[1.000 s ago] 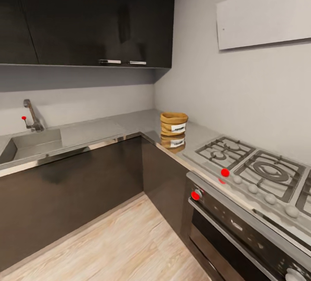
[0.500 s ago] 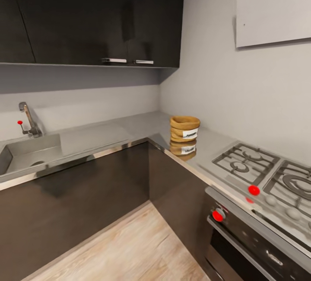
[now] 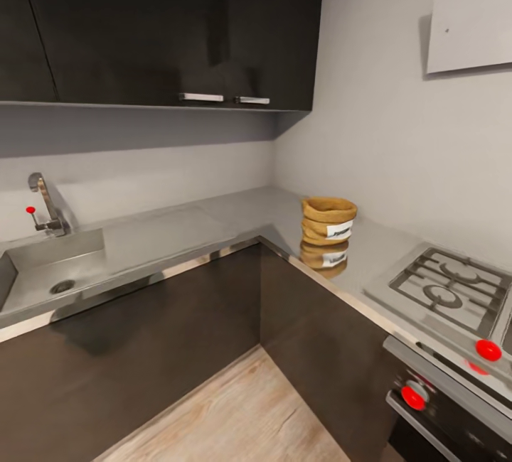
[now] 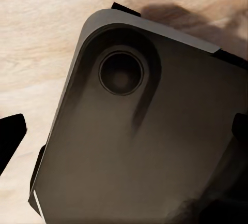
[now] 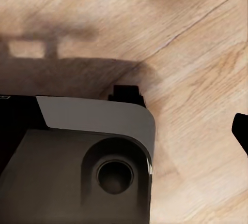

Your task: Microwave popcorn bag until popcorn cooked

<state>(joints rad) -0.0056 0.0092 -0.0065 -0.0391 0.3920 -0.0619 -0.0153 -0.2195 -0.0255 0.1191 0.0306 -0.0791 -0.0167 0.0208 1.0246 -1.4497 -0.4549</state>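
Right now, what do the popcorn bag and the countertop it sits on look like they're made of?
The popcorn bag looks like matte orange-brown paper: horizontal creases, a rolled rim, a white label. The countertop looks like a smooth, glossy light-grey slab, perhaps stainless steel; it mirrors the bag just below it.

My head camera has swung left — the popcorn bag itself hasn't moved; less gas hob shows.
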